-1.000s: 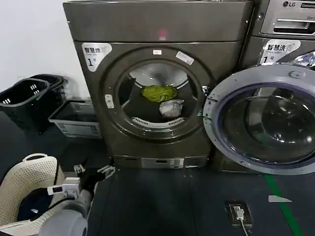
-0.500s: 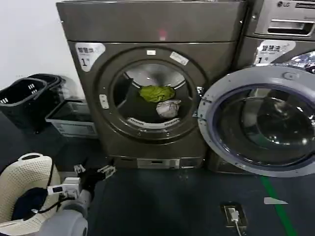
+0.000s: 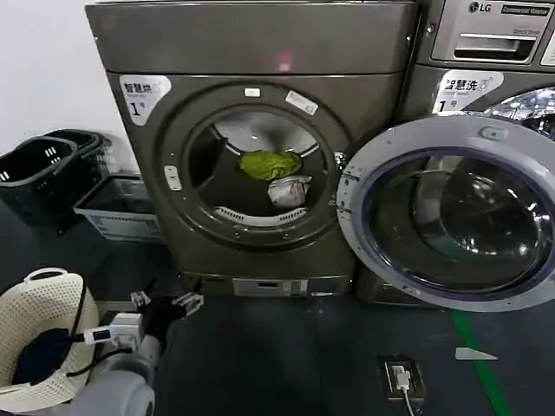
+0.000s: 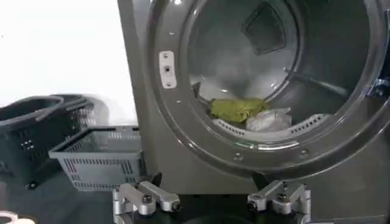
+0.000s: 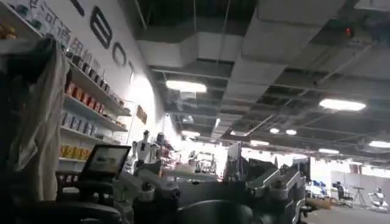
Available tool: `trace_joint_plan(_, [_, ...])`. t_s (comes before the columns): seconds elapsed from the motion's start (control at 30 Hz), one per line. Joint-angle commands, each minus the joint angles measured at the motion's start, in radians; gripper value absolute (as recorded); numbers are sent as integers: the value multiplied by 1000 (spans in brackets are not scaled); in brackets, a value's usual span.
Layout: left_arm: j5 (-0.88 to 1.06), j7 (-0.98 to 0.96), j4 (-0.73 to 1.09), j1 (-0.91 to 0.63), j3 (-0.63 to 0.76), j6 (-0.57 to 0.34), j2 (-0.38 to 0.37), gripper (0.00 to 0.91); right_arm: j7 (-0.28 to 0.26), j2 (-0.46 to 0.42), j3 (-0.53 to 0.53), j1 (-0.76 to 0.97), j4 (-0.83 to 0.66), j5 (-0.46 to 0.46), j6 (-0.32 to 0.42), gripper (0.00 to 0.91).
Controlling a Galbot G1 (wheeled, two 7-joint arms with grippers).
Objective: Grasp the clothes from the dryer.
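Left gripper sits lower left, fingers wide apart and empty; clothes lie up-right inside the dryer, probably well beyond reach.

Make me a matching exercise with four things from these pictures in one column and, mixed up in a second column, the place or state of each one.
Things:
1. lime-green bundle
2. white-grey bundle
3. dryer door
4. left gripper

Places or states:
A. swung open to the right of the porthole
B. low above the floor, in front of the dryer, fingers apart
C. in the drum, farther back
D. in the drum, nearer the porthole rim

Pairs: 1-C, 2-D, 3-A, 4-B
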Motion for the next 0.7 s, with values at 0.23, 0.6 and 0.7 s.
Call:
trace_joint_plan(0.23, [-1,6,2,-7,8,49,3,907,15,-5,10,-5,-10,21,15,907])
trace_joint_plan(0.6, [-4,19,-1,-9,15,49,6,907,67,-8,35,-17,-27,89,26,907])
trace_joint_plan(0.7, [-5,18,-4,-9,16,49,8,907,67,-8,34,-16,-26,93,26,907])
